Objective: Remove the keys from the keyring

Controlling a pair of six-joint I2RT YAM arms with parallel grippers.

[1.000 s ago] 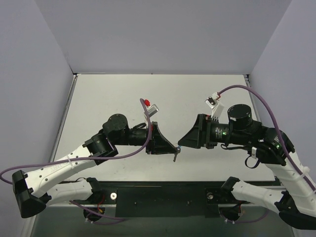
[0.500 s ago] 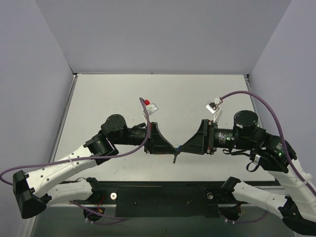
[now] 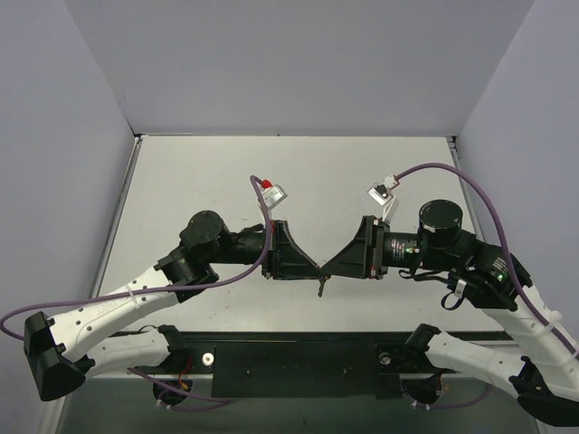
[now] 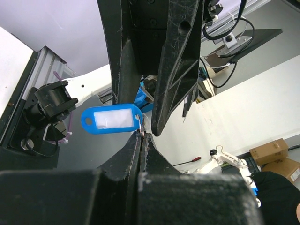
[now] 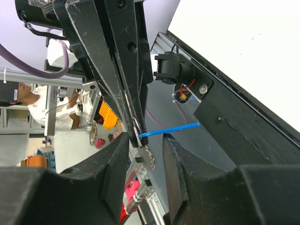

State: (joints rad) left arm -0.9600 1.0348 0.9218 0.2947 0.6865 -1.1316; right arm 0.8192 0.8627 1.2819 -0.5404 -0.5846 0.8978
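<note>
The pale worktop (image 3: 199, 181) lay under both arms. The left arm (image 3: 136, 294) extended from the left and the right arm (image 3: 507, 298) from the right, their tips nose to nose above the near middle of the worktop.

The left hand (image 4: 142, 138) was clenched, its fingers pressed together on the keyring (image 4: 111, 120) at the end that carries the metal loop. The blue keyring therefore hung in the air just beside those fingertips, its flat face with a pale label turned to the left wrist camera.

The right hand (image 5: 145, 140) was released. Its fingers stood apart on either side of the left hand's tips, and whether they touched anything could not be told.

A small silver key (image 5: 149, 158) dangled just below the meeting point, its toothed edge showing in the right wrist view.
</note>
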